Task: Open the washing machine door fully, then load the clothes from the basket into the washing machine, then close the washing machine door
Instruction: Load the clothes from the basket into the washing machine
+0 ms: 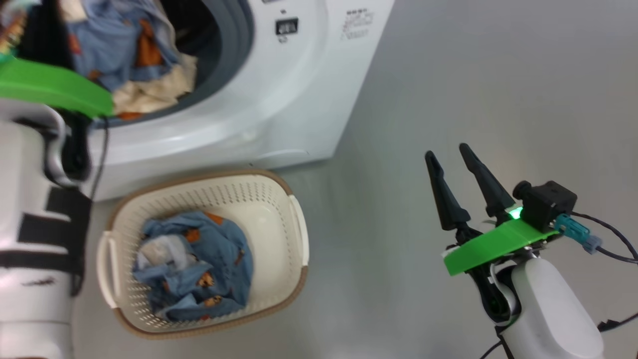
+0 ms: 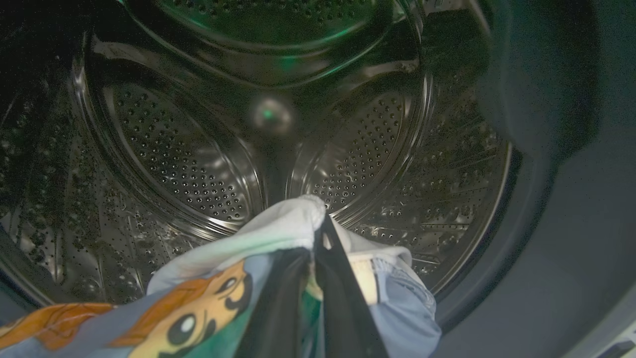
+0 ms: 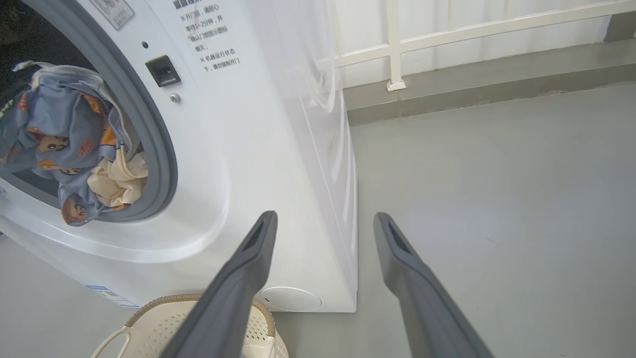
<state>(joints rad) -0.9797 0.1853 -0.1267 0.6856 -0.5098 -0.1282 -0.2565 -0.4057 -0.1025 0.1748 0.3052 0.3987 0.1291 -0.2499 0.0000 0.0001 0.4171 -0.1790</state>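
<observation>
Blue printed clothes (image 1: 129, 55) spill from the washing machine (image 1: 299, 99) mouth at far left, and more lie in the basket (image 1: 294, 219) on the floor (image 1: 448, 75) just in front. At near right the right claw (image 1: 447, 151) hangs over the floor, fingers apart

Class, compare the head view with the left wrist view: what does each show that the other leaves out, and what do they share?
Head view: the basket on the floor with clothes lying inside, the washing machine and its white front, and the right gripper, open and holding nothing. Left wrist view: the perforated steel drum and the left gripper shut on a garment. Shared: that blue printed garment at the drum's mouth.
</observation>
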